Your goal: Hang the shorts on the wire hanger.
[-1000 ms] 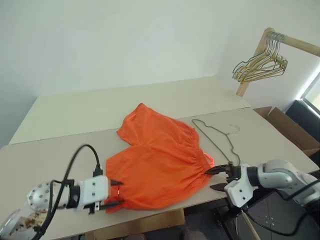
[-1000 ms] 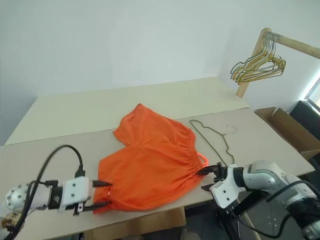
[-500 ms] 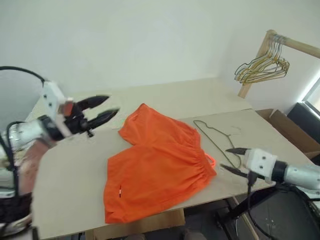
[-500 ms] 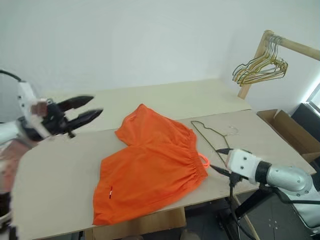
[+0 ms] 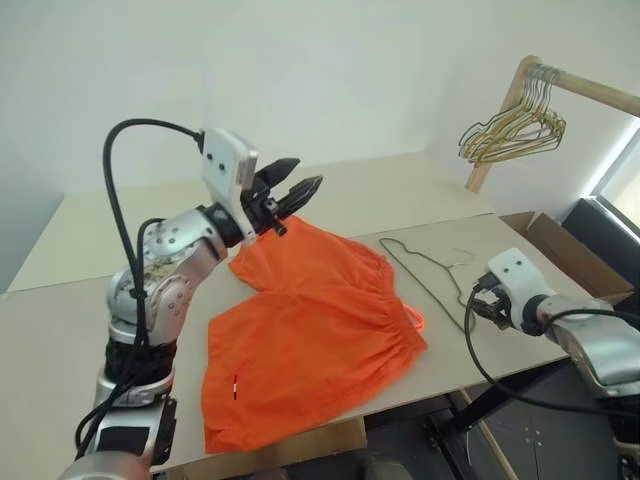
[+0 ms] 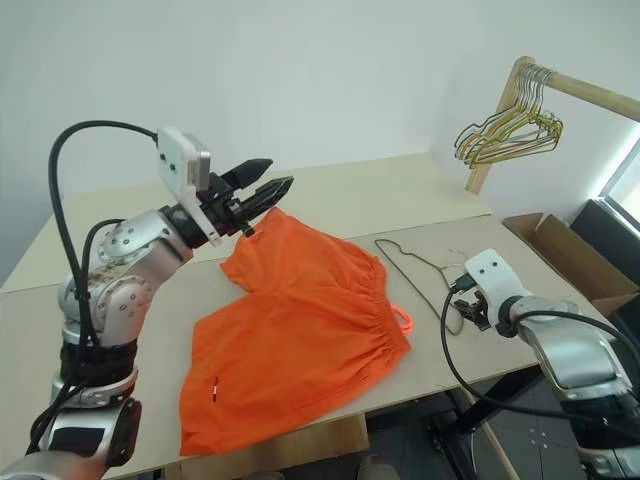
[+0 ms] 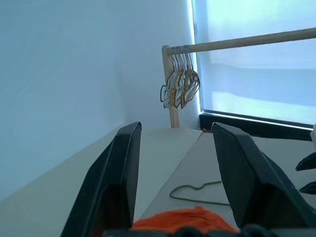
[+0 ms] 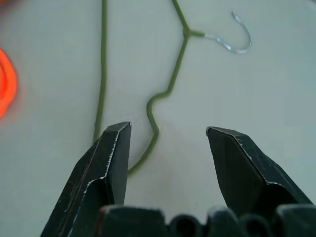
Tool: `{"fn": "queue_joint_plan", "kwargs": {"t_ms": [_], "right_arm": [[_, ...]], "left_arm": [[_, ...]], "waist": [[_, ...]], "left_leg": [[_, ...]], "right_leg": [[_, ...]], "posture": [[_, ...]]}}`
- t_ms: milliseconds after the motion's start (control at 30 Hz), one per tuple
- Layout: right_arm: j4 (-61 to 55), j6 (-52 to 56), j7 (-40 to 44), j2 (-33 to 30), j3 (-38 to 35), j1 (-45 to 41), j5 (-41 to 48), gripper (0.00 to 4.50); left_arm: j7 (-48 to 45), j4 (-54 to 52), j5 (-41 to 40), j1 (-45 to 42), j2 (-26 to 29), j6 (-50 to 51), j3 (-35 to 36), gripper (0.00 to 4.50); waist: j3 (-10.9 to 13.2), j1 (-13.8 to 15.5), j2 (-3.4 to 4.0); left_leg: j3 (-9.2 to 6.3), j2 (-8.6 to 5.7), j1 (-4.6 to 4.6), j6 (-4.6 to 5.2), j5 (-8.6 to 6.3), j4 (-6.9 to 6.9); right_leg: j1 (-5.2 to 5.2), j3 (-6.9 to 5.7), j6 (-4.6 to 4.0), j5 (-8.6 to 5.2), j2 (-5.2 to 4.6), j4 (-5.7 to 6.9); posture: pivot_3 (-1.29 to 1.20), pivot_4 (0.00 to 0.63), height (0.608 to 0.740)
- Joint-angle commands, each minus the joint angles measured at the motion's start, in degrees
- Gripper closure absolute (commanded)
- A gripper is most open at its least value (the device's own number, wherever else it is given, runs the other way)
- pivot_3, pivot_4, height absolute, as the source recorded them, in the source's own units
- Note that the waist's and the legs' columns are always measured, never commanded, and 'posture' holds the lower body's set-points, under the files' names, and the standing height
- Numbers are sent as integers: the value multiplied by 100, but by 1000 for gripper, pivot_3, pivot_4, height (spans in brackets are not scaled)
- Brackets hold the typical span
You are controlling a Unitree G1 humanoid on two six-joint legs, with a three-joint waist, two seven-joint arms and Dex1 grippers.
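The bright orange shorts (image 5: 310,330) lie spread flat on the near table, waistband toward the right. Beside the waistband lies the thin olive wire hanger (image 5: 425,272), its hook pointing away from the shorts. My left gripper (image 5: 303,190) is raised in the air over the far edge of the shorts, open and empty. In its wrist view the left gripper (image 7: 175,127) points toward the hanger (image 7: 197,190). My right gripper (image 8: 168,133) points down, open, just above the near end of the hanger (image 8: 170,89) without touching it. It holds nothing.
A wooden rail at the far right carries a bunch of pale wire hangers (image 5: 512,130). An open cardboard box (image 5: 565,255) sits on the floor past the table's right end. A second table (image 5: 380,185) adjoins behind. The near table edge (image 5: 430,385) runs just beyond the shorts.
My left gripper left the shorts' near left corner and rose up and to the right over their far edge. My right gripper moved right from the waistband to the hanger, turning downward.
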Motion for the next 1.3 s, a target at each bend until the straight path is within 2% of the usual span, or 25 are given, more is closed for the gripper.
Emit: {"fn": "queue_joint_plan", "kwargs": {"t_ms": [33,267,433,533,633,867,1000,1300], "right_arm": [[543,-72,112,96,75,-356,-186,1599],[1476,-370,217,429,170,-738,-387,1599],[1970,-526,563,613,254,-989,-358,1599],[2153,-573,791,694,303,-1084,-354,1599],[2438,-638,972,754,383,-1185,-447,2163],[2697,-772,1370,771,602,-1278,-663,4492],[2556,-703,1394,783,583,-1198,-768,4492],[1415,75,909,754,104,-890,-827,4492]], "left_arm": [[421,75,366,-161,-405,-431,-68,2029],[63,-25,353,2,-497,-609,-123,2029],[-502,-123,168,164,-238,-515,-151,2029],[-1147,-279,-94,313,154,-276,-246,2029],[-1814,-431,-354,491,641,-39,-334,1979],[-3488,-351,-298,995,1914,-292,-479,1979],[-4079,-285,-345,1154,2380,-359,-405,1979],[-4225,-303,-326,1270,2439,-326,-335,1979]], "waist": [[0,-10,0],[-4,-99,4],[-4,-121,5],[-5,-174,6],[-6,-256,7],[-10,-268,7],[-13,-252,1],[-16,-226,-3]], "left_leg": [[0,-1,-2,0,0,0],[3,-1,-44,-10,5,0],[4,1,-52,-14,8,1],[4,2,-51,-15,9,5],[4,3,-51,-15,9,3],[1,5,-47,-14,9,5],[-1,6,-48,-14,9,4],[-3,7,-59,-14,8,2]], "right_leg": [[1,0,1,1,-1,-4],[-52,7,1,6,-4,3],[-67,8,-6,15,1,12],[-65,8,-6,19,3,12],[-66,8,-6,18,5,14],[-64,7,-5,18,7,16],[-66,5,-6,18,6,15],[-83,5,-6,18,3,18]], "posture": [[-89,0,740],[-84,0,740],[-82,0,740],[-77,0,740],[-74,0,740],[-68,0,740],[-68,0,740],[-74,0,740]]}}
